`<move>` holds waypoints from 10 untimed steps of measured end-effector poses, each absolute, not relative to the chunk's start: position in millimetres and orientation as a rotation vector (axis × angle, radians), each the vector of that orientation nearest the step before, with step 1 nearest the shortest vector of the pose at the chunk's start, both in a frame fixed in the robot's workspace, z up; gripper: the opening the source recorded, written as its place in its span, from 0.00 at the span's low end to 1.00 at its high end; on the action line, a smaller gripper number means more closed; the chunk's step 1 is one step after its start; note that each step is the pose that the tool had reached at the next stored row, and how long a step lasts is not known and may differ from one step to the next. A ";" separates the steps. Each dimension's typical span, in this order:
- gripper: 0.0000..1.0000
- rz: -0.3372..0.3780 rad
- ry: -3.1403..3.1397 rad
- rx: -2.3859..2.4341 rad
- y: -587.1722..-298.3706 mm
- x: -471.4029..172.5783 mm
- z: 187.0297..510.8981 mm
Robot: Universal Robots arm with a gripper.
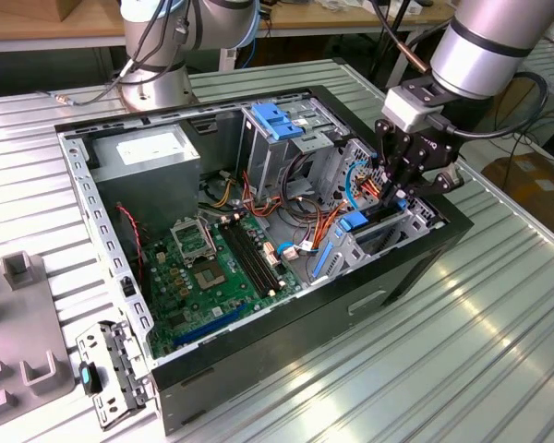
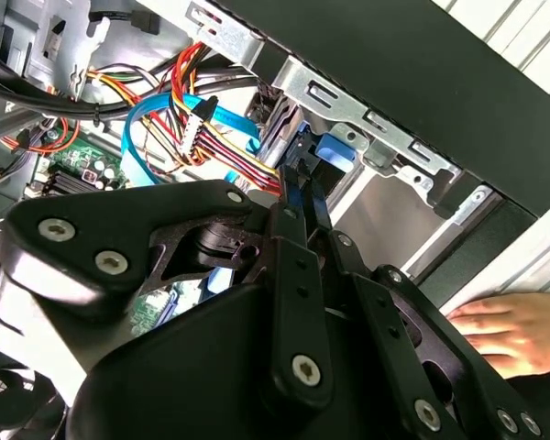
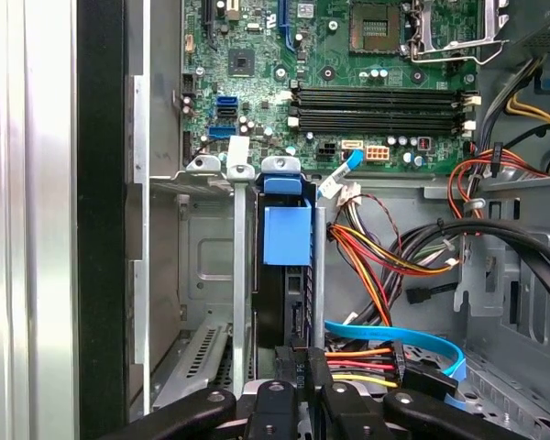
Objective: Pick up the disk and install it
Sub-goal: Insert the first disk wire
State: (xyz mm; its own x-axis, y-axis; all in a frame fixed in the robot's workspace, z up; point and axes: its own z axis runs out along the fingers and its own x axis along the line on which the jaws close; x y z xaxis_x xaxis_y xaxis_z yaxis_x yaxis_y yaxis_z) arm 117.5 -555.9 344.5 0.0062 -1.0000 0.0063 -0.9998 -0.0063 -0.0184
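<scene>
The black two-fingered gripper [image 3: 298, 371] is clamping, fingers together, on the dark blue-railed disk [image 3: 286, 275], which is standing edge-on directly beneath it in the silver metal drive cage [image 3: 188, 275].

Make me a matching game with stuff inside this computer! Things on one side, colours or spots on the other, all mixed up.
Things:
1. disk
2. power-supply box
3. motherboard
4. flat data cable

Matches:
A. green, on the case floor
B. light blue ribbon
C. standing on edge in the drive cage, right by the gripper
D. grey box, white sticker on top

Pairs: 1-C, 2-D, 3-A, 4-B
</scene>
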 end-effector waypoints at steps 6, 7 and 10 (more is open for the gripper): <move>0.17 -0.024 2.222 -2.206 -555.9 117.5 345.2; 0.17 -0.025 2.226 -2.203 -555.9 117.5 345.6; 0.17 -0.025 2.238 -2.191 -555.9 117.5 346.3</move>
State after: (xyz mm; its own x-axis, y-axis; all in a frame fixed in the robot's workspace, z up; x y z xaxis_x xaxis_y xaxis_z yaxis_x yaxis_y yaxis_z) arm 117.5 -555.9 346.3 -0.0212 -0.9998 0.0041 -0.9996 0.0212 -0.0184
